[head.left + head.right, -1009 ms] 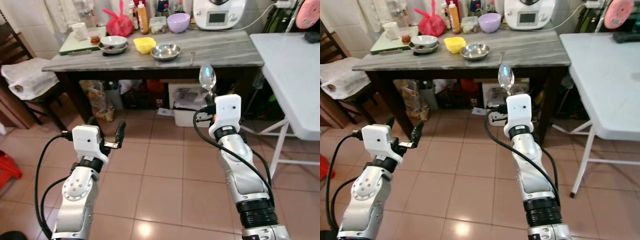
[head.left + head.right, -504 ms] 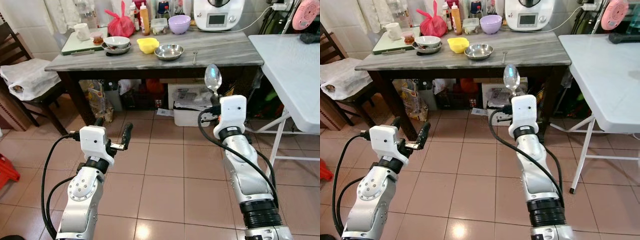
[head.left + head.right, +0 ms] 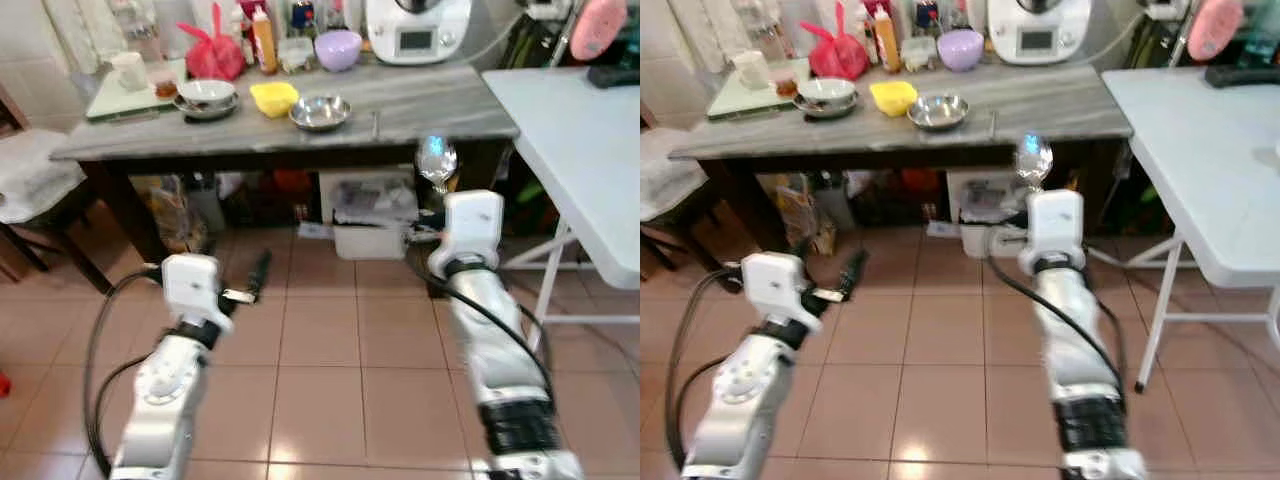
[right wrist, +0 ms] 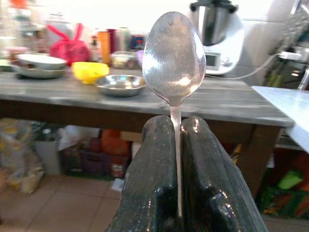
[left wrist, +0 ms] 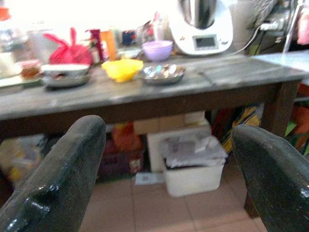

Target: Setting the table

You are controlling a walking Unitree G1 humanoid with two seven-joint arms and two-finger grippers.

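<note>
Head views, blurred: both arms raised over a tiled floor, facing a long grey stone-topped table with dark legs. White folding table stands to the robot's right.

Right gripper: the wrist view gives what the head views cannot, namely the two black fingers pressed together on the thin handle of a metal spoon. Handle runs straight down the seam between the fingers; the oval bowl stands upright just above the fingertips, shiny, lightly scuffed. In the head views the spoon's bowl reads only as a bright blur above the white wrist housing, in front of the table edge.

Left gripper: fingers wide apart, nothing between them. Finger surface is glossy black and grainy. The wrist view looks along them at the table front and a white bin beneath it.

On the table: steel bowl, round and shallow; yellow bowl just beside it; a grey bowl on a plate; lilac bowl; red plastic bag; white kitchen appliance with a small display at the back.
</note>
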